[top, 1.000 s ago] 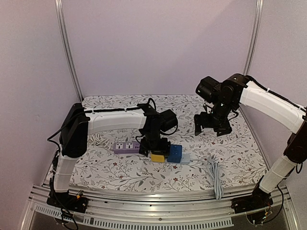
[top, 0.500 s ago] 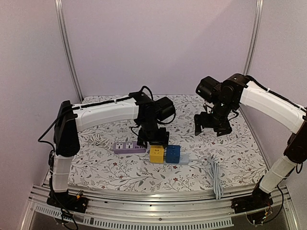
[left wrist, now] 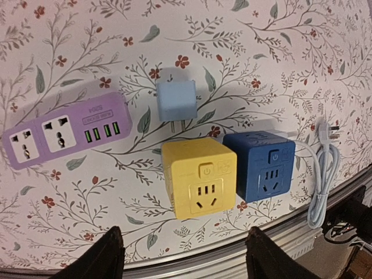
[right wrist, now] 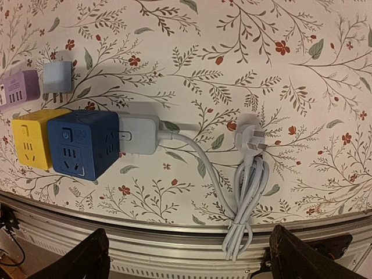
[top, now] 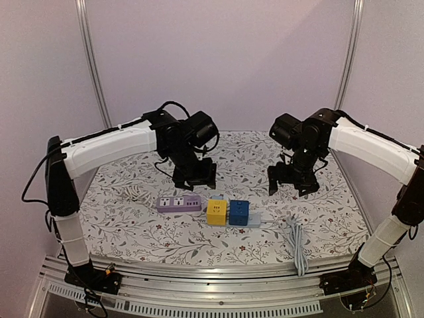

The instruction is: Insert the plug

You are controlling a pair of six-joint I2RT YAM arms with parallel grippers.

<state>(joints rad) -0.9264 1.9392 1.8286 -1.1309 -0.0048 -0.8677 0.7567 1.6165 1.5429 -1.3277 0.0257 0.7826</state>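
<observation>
Two claws, both released, nothing between the fingers. In the top view the left gripper (top: 195, 181) hangs over the floral mat (top: 132, 225) at 11 o'clock from the yellow cube socket (top: 216, 212). The right gripper (top: 291, 185) hangs at 2 o'clock from the blue cube socket (top: 239, 213).

The light-blue plug (left wrist: 177, 100) lies loose on the mat, not inserted. In the left wrist view it sits at 11 o'clock from the yellow cube, just beside it, with its two prongs pointing to 6 o'clock, toward the cube's back edge.

Row on the mat, top view:
- The purple power strip (top: 179, 203) is at 9 o'clock from the yellow cube, a small gap apart.
- The blue cube is at 3 o'clock, right up against it (touching or a hairline apart, cannot tell).
- A pale power strip sticks out from under the blue cube's 3 o'clock side.
- The pale strip's white cable (right wrist: 244, 197) runs out to a bundle near the table's front rail, with a three-pin plug (right wrist: 251, 138) lying free on top.
</observation>
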